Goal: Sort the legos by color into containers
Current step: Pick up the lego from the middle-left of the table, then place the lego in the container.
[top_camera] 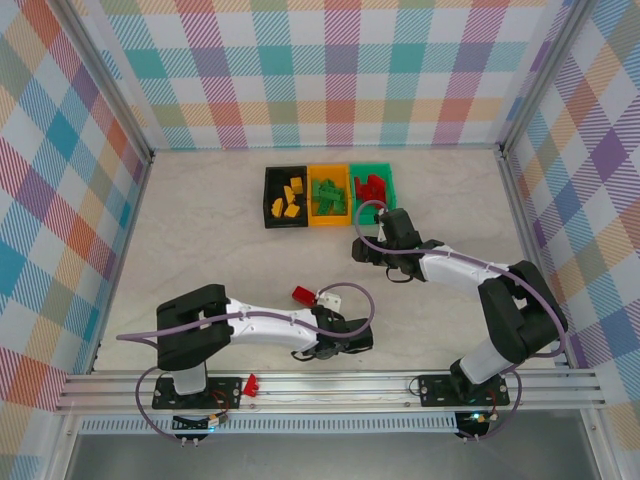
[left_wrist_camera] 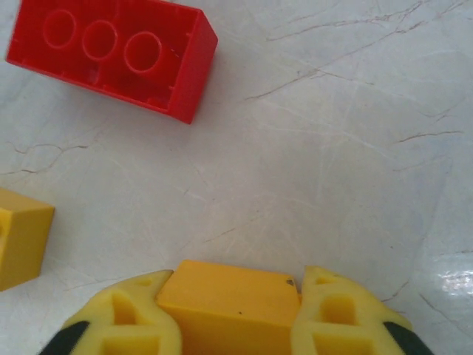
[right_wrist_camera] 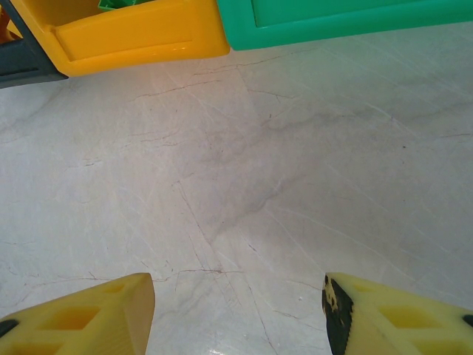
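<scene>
The left claw (left_wrist_camera: pixel 233 314) squeezes a small yellow-orange plastic brick (left_wrist_camera: pixel 229 292) near the front edge of the white marble desk (left_wrist_camera: pixel 332 148). A red studded plastic brick (left_wrist_camera: pixel 111 55) lies close by (not touching). The right claw (right_wrist_camera: pixel 236 303) hangs open, holding nothing, just before the orange-yellow plastic bin (right_wrist_camera: pixel 140 33) and the green plastic bin (right_wrist_camera: pixel 332 22) toward the far edge.

Glossy plastic red lego (left_wrist_camera: pixel 111 55), smooth marbled table (left_wrist_camera: pixel 332 185)

Bright, even, diffuse light throughout, and shadows are faint and soft-edged. In the left wrist view a white glare patch sits on the pale marble-patterned tabletop (left_wrist_camera: pixel 454 281) at four o'clock. The yellow plastic fingertips (left_wrist_camera: pixel 126 325) at six o'clock look fairly sharp.
</scene>
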Robot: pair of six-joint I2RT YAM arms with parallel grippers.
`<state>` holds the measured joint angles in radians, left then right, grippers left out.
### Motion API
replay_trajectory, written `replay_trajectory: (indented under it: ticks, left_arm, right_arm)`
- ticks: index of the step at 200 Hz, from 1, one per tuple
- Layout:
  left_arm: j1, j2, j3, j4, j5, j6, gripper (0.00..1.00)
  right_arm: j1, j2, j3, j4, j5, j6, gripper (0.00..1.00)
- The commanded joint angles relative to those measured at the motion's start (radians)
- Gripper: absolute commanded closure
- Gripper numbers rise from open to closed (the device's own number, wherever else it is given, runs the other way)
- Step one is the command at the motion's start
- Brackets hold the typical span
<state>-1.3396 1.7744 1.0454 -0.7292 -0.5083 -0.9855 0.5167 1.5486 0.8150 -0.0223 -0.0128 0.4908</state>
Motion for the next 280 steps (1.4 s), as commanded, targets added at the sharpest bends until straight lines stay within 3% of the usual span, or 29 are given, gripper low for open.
replay_trajectory:
  ticks: [1, 73, 137, 168, 205, 280]
  left_arm:
    - [0.000, -0.063, 0.039, -0.071, -0.068, -0.010, 0.87]
    - [0.154, -0.239, 0.031, 0.002, -0.069, 0.113, 0.90]
    - [0.467, -0.340, 0.109, 0.072, -0.025, 0.365, 0.90]
    - [0.604, -0.263, 0.232, 0.091, 0.033, 0.497, 0.90]
    - [0.703, -0.119, 0.414, 0.094, 0.076, 0.606, 0.90]
    - [0.897, 0.161, 0.683, 0.098, 0.256, 0.628, 0.90]
  right_arm:
    - [0.005, -0.012, -0.002, 0.015, -0.008, 0.009, 0.38]
    - [0.004, -0.034, -0.009, 0.009, 0.016, 0.006, 0.38]
    - [0.003, -0.035, -0.011, 0.009, 0.022, 0.006, 0.38]
    - [0.003, -0.036, -0.011, 0.009, 0.022, 0.006, 0.38]
    - [0.004, -0.044, -0.014, 0.010, 0.022, 0.005, 0.38]
    - [0.003, -0.049, -0.016, 0.012, 0.033, 0.003, 0.38]
